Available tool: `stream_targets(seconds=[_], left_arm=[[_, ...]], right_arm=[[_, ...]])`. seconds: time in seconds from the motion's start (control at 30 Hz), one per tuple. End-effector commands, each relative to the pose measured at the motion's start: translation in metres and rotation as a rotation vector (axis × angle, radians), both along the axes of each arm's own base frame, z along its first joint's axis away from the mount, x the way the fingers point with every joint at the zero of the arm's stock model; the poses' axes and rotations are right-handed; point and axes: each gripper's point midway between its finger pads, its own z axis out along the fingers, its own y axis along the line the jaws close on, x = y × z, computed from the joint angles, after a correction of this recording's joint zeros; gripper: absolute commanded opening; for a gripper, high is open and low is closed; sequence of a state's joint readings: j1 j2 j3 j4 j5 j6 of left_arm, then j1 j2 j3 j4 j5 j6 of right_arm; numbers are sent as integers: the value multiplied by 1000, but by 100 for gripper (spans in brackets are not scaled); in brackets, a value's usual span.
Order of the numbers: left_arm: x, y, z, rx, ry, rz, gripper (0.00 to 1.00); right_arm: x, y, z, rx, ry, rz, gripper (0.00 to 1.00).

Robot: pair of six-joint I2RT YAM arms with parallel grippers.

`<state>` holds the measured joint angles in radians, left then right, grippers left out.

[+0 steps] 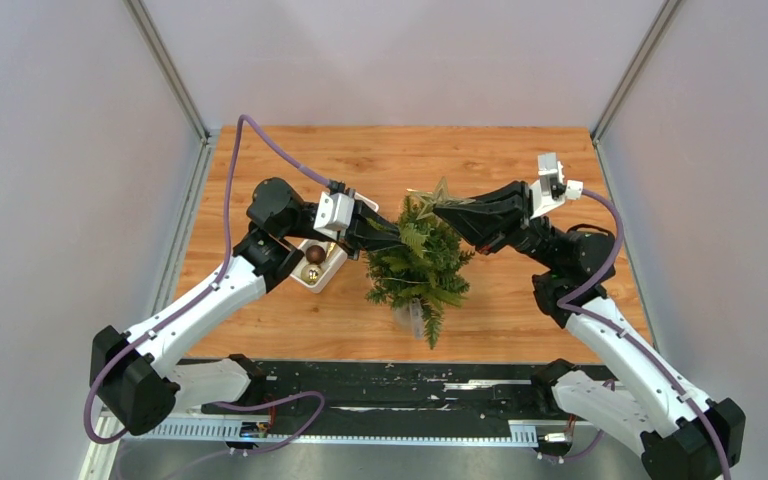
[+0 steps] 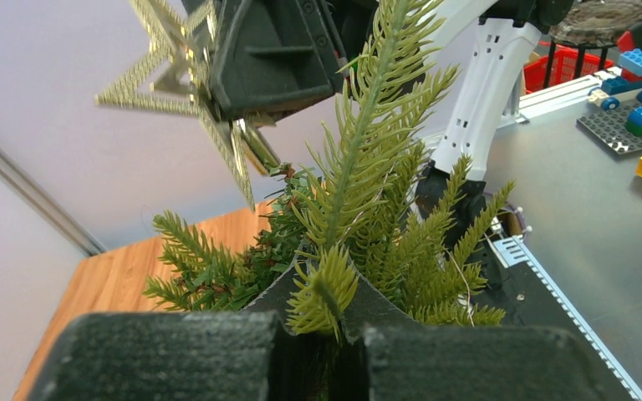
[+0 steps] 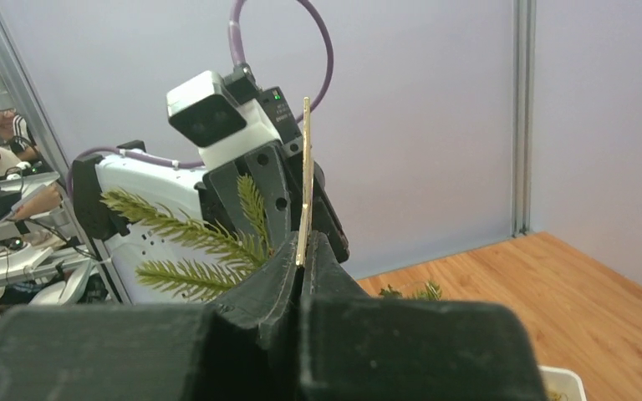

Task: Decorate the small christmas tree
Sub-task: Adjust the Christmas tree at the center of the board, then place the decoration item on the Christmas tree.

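Top external view showed the small christmas tree [image 1: 420, 265] standing on the wooden desk [image 1: 520, 290] between the two arms, its upper branches directly at the tips of both claws and its base nearer the arm bases than either claw. The left claw [image 1: 392, 235] reached into the tree's top from the left. Seen from the left wrist, its jaws were closed tight on a green needle branch, whose tuft stuck out between the fingertips. The right claw [image 1: 452, 208] came in from the opposite side, just above the treetop and near the left claw, its jaws pinched shut on a flat gold star [image 1: 431, 196]. In the right wrist view that star stood edge-on, rising straight up out of the clamped fingertips, with the left arm's wrist camera just behind it. From the left wrist, the star hung above and to the left of the held branch, without clearly touching the needles. Behind the left claw, under its wrist, a white tray [image 1: 332, 268] lay on the desk, holding a brown ball [image 1: 315, 253] and a gold ball [image 1: 311, 272].
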<state>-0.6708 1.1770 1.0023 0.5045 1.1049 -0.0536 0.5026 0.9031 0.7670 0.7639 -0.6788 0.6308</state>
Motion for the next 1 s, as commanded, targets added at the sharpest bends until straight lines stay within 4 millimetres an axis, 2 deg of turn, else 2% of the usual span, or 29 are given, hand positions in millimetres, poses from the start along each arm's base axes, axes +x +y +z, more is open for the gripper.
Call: stream_targets(seconds=[0.0,0.17,0.3,0.47,0.97], left_arm=[[-1,6,27,-88,-113,35,0],[1,5,29,-90,-110,42,0],[1,5,28,-88,-109,41,0],[1,5,27,-87,-106,42,0],[1,6,26,-90,-110,47,0]], right_arm=[[-16,-14,42,124,-107,-14,0],[-20,-19,38,182,-71,-1,0],[-16,-11,28,193,-40,13,0],[-14,-5,31,194,-61,25,0],[-14,0,20,165,-34,45,0]])
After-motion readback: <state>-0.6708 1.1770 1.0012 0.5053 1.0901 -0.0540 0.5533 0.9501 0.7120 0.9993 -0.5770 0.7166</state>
